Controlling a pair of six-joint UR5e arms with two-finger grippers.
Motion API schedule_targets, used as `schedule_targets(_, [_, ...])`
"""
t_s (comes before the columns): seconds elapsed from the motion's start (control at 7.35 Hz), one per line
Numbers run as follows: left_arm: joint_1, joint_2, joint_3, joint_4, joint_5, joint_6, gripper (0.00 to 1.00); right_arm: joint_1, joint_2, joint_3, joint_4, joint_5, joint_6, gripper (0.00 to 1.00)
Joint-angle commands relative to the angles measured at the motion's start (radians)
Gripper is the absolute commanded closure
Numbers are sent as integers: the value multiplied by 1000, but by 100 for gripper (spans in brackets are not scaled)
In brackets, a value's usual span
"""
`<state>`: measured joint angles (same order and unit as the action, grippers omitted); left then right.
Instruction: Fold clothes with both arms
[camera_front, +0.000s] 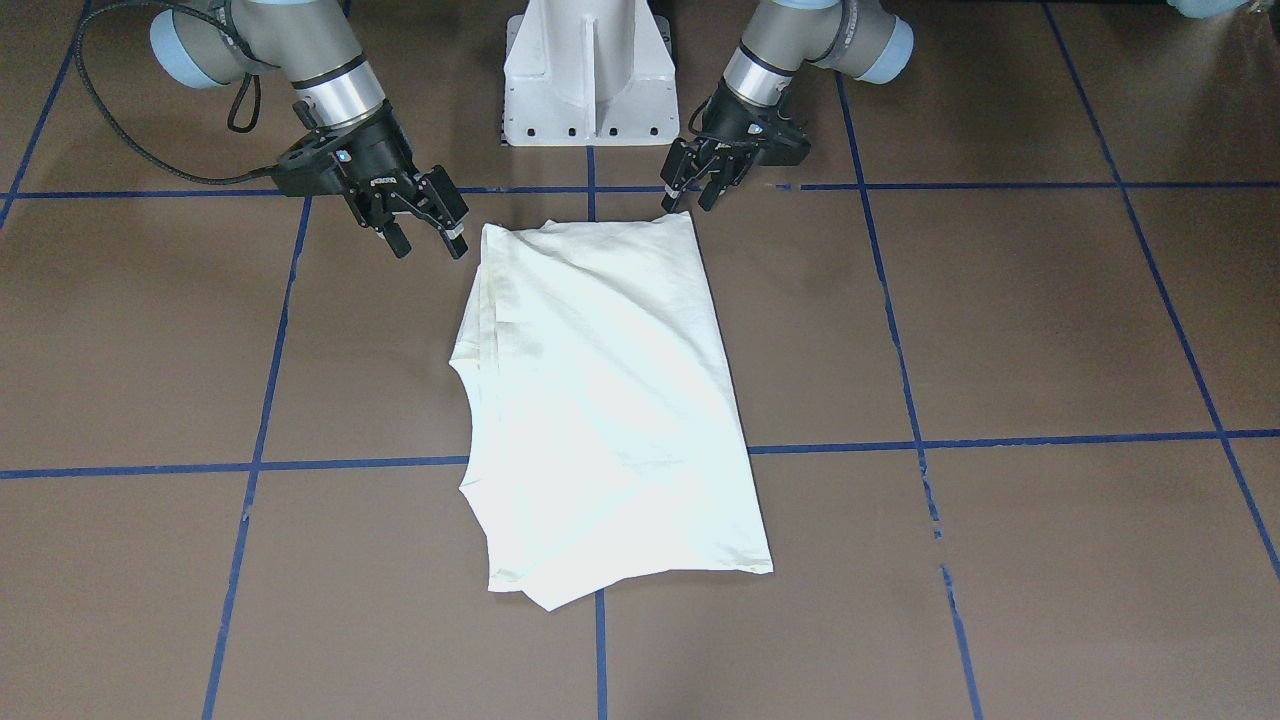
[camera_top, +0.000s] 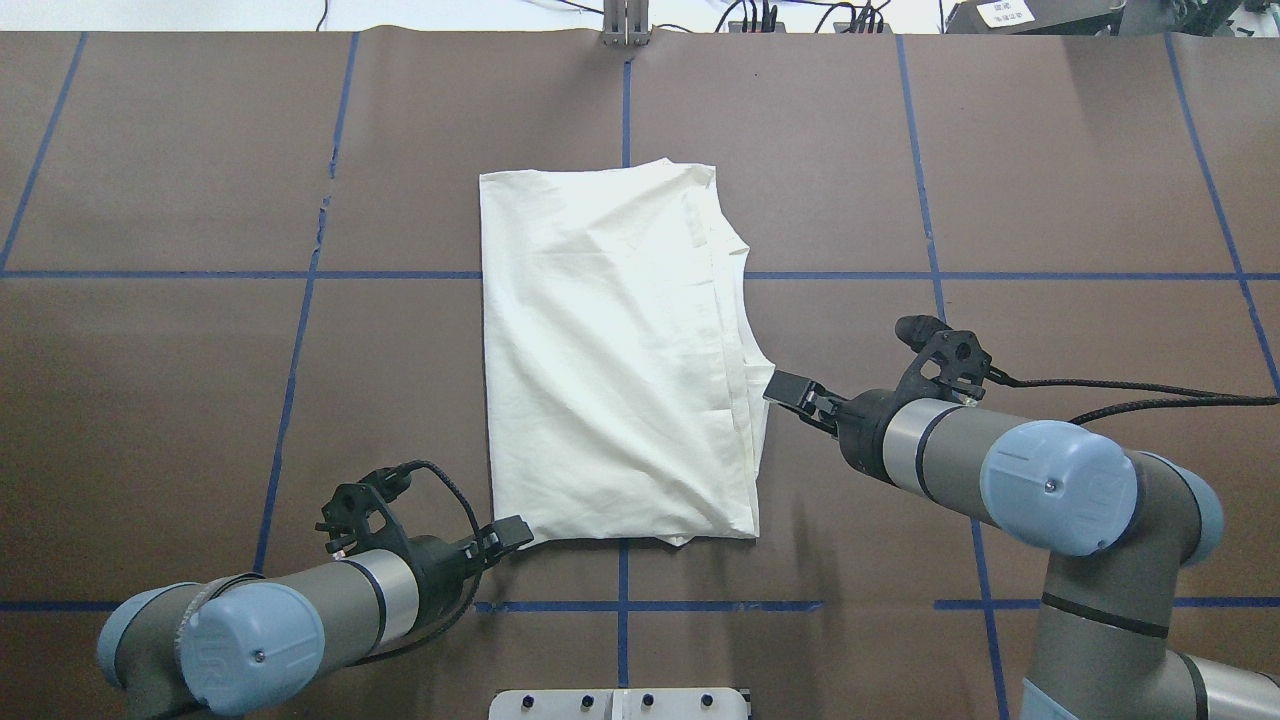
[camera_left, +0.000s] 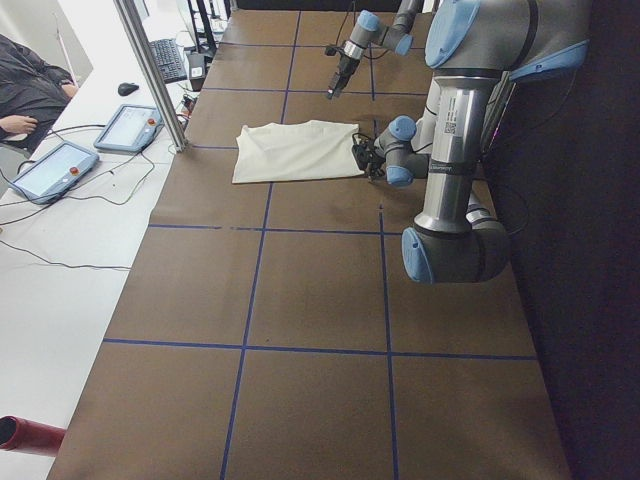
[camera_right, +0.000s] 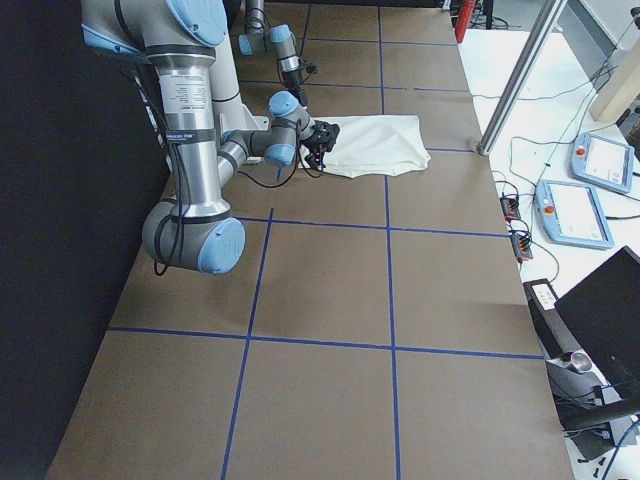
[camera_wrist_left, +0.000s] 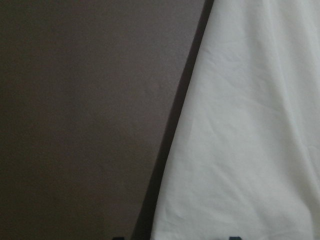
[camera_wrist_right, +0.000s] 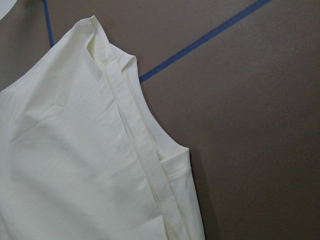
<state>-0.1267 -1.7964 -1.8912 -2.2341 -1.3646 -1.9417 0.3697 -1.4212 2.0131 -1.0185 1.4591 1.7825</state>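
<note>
Here's the shirt (camera_front: 610, 400), folded into a long cream rectangle, plain side up, flat in the middle of the brown counter (camera_front: 1000, 320). It lies across one of the blue tape lines (camera_front: 1050, 438). Its edge on the robot's left is one clean fold. On the robot's right the layers stack unevenly, and the right wrist view shows a stitched hem (camera_wrist_right: 140, 150) along them.

The left arm (camera_front: 790, 50) reaches down by the base, and the left fingers (camera_front: 712, 190) sit just off the shirt's near corner on that side. They are spread apart and pinch nothing. The left wrist view shows only cloth beside bare counter, with the finger tips barely in shot at the bottom edge.

The right arm (camera_front: 310, 60) comes in on the other side. The right fingers (camera_front: 399, 240) are spread wide, just beside the shirt's layered edge and clear of the cloth.

The white base (camera_front: 590, 70) stands between the arms. In the left side view a person's sleeve (camera_left: 30, 85) shows at a desk beyond the counter's far edge.
</note>
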Motion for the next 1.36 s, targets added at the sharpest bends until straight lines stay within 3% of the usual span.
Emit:
schedule_targets(0.0, [9, -33, 13, 13, 30, -2, 29, 0, -1, 0, 0, 0, 0, 0])
schedule_targets(0.27, [6, -37, 23, 13, 54, -6, 33, -2, -2, 0, 0, -6, 2, 0])
schedule_targets(1.22, [1, -37, 30, 34, 56, 1, 33, -2, -2, -2, 0, -14, 2, 0])
